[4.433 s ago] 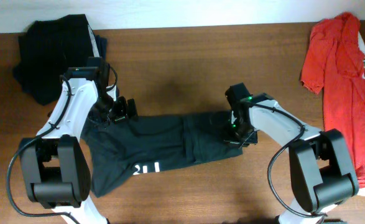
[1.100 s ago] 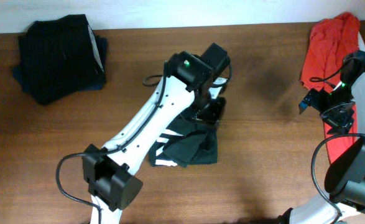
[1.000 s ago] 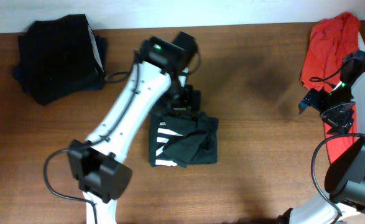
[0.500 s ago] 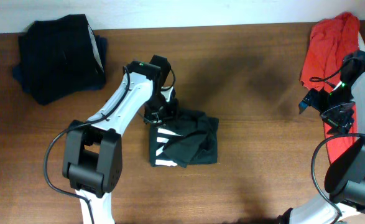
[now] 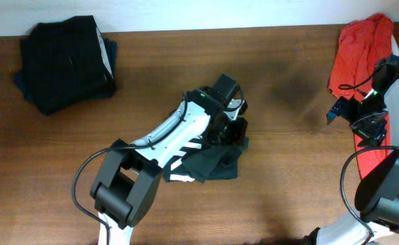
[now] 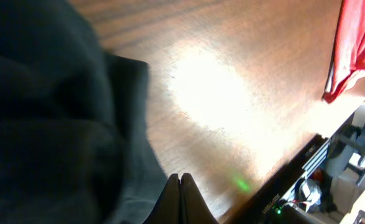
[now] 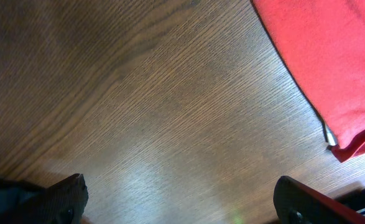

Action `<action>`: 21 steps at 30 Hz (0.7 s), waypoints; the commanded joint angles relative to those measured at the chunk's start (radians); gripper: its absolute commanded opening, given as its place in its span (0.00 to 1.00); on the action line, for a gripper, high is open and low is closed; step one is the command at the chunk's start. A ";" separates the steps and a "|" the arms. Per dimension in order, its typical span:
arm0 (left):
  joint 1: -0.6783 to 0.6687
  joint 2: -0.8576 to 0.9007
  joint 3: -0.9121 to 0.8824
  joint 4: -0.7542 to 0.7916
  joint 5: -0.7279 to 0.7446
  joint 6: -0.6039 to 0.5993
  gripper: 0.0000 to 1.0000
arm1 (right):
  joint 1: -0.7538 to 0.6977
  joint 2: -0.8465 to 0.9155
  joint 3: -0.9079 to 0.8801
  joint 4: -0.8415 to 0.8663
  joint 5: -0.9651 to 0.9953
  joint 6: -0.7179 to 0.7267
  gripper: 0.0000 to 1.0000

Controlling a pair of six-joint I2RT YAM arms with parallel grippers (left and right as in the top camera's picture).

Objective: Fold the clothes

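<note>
One bunched T-shirt [image 5: 213, 165] lies, long axis top-bottom.

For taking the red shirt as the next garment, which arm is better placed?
Right, probably. The right gripper is open beside the red shirt at the table's right end. The left gripper is shut at the folded dark T-shirt, mid-table, farther away.

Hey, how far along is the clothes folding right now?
Done: a folded dark stack sits at the table's far left. In hand: the black T-shirt is a rumpled fold mid-table, the left tool shut at its edge. Left: the red shirt lies unfolded beside the open right tool.
</note>
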 commanded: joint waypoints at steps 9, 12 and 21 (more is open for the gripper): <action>0.145 -0.173 0.243 -0.444 -0.392 -0.080 0.17 | 0.002 -0.006 0.008 -0.003 0.002 -0.006 0.99; 0.179 -0.095 0.187 -0.438 -0.326 -0.080 0.16 | 0.002 -0.006 0.008 -0.003 0.002 -0.006 0.99; 0.112 0.123 0.160 -0.232 -0.155 -0.076 0.07 | 0.002 -0.006 0.008 -0.003 0.002 -0.006 0.99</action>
